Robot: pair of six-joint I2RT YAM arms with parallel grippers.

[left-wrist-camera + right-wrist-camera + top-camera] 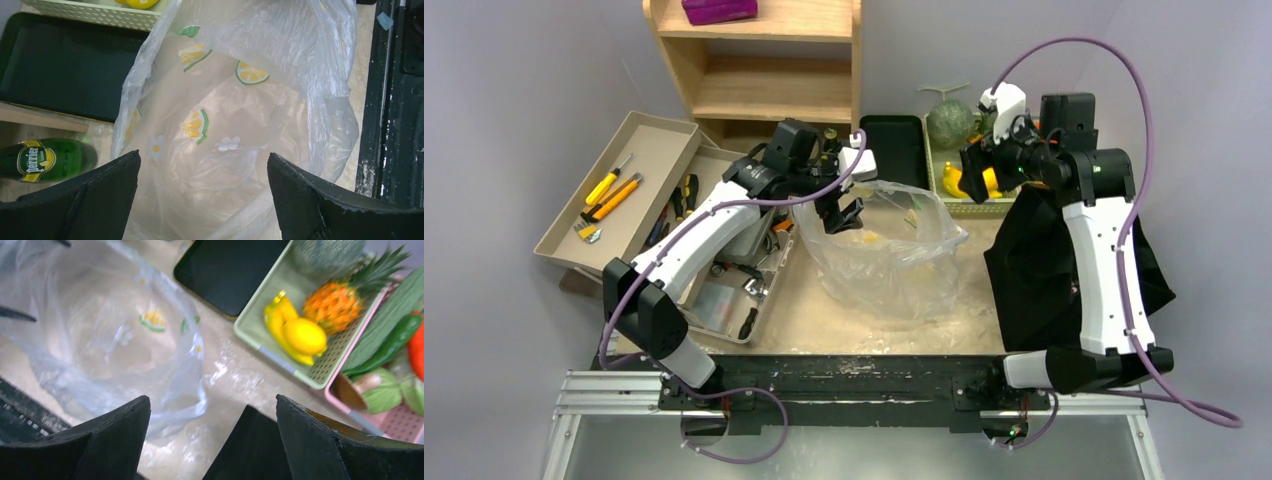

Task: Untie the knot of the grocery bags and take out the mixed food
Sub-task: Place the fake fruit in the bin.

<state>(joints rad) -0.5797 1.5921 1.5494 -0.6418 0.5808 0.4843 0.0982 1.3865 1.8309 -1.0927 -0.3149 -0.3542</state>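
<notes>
Two bags on the table, and both claws stand spread wide, pinching nothing. Centre of the table: the see-through plastic bag [894, 255] lies with its mouth gaping, lemon slices and little flowers printed on the film. The left gripper [842, 215] hangs over the bag's far-left rim, and its fingers [90, 200] frame that open mouth in the wrist view. Over on the right, the black cloth bag [1024, 265] slumps under the right arm. The right gripper [974, 175] hovers above the cloth bag's far edge, just beside the green basket [969, 207], with its fingers [100, 445] well apart.

Now the food. Far right, that green basket holds a lemon [305, 335] touching a second yellow fruit, a pineapple [331, 300] and the round melon [325, 255]. Right beside it, the pink basket [400, 427] carries a long cucumber [390, 315], a green pepper [395, 345], a red pepper [417, 350] and leafy greens [385, 395]. A green bottle [47, 160] sits just left of the black tray [894, 150], on the far side of the plastic bag.
</notes>
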